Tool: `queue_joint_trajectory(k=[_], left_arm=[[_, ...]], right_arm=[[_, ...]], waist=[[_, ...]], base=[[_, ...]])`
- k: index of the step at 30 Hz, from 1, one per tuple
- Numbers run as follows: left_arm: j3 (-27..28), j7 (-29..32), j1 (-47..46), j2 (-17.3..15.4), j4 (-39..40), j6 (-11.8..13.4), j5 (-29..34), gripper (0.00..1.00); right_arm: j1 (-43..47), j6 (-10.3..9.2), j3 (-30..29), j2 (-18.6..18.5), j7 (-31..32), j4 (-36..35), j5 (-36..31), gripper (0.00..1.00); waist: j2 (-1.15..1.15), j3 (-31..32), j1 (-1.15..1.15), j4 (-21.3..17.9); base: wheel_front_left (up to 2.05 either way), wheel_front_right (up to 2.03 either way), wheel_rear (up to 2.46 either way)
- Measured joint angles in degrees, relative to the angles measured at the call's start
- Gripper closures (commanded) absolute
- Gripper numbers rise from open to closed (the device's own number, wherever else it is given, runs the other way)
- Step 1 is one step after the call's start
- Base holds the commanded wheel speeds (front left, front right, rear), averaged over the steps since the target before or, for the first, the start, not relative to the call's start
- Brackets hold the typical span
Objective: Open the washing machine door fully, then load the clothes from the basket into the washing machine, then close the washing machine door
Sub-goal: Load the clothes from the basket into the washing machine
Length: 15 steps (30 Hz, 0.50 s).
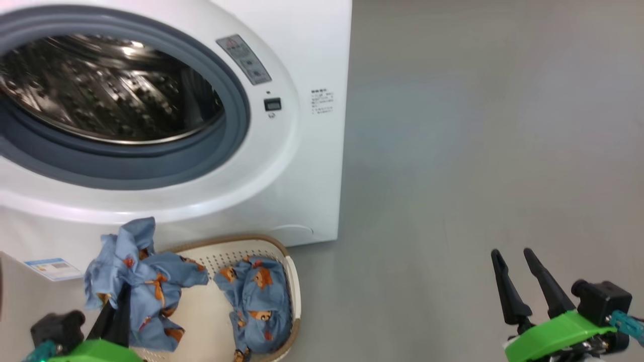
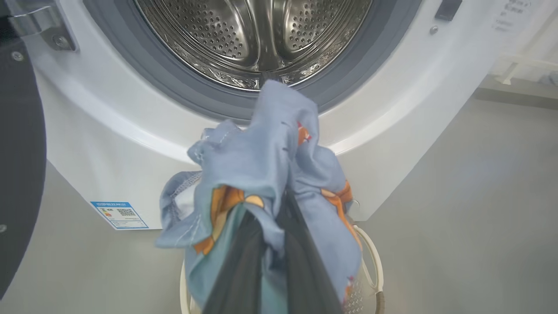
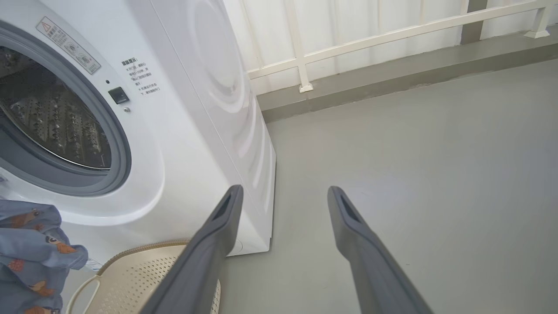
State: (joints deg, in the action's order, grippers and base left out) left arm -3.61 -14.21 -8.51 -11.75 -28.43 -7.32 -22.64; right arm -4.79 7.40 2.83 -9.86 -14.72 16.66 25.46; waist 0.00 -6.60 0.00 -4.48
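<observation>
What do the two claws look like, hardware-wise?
They match. The right claw and left claw each have two long, dark, tapering fingers on a bright green mount. Beside the mount sit a black boxy module and a teal cable plug. Each finger's inner face has a slot-like recess near the tip.

A laundry corner — white washing machine [image 1: 312,191] on bare grey floor [image 1: 478,151], pale railing [image 3: 296,43] beyond.

The washing machine [image 1: 302,166] is white, with a grey-blue door seal [image 1: 236,146], a shiny steel perforated drum [image 1: 100,90] and a blue label [image 1: 53,269]. Both clothes [image 1: 146,286] are light blue, printed with orange-brown bears. The basket [image 1: 294,281] is cream, perforated and brown-rimmed. The floor [image 1: 478,151] is grey.
</observation>
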Motion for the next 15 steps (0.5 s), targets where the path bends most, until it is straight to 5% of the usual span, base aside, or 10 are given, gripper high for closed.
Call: queue_joint_trajectory(k=[15], left_arm=[[6.56, -0.01, 11.14, 5.34, 19.04, -0.01, 7.38, 1.0]], right_arm=[[3.86, 0.0, -2.93, -0.92, 0.0, -0.41, 0.16, 0.0]], waist=[[0.0, 3.62, 0.0, 3.21]], base=[[0.0, 0.0, 0.0]])
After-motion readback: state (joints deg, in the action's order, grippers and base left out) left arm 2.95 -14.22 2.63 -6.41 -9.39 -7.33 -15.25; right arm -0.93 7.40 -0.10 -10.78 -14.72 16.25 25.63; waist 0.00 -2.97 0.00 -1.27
